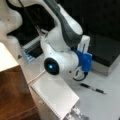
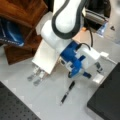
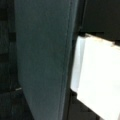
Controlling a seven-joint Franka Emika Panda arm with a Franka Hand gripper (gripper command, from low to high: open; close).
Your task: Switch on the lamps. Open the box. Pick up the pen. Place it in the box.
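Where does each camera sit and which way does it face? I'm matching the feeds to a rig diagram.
Front view: high, looking down past the arm onto the pen and the white panel.
Front view: high on the opposite side, looking down on the blue wrist mount, the pen and the panel; both share these.
Wrist view: a close grey surface; gripper unseen.

Robot arm (image 1: 60, 47): glossy white rounded shells with dark grey bands. One black joint cap (image 1: 51, 67) with a blue light is seen. A blue wrist mount (image 2: 72, 58) and a looped black cable (image 1: 79, 76) are fitted.
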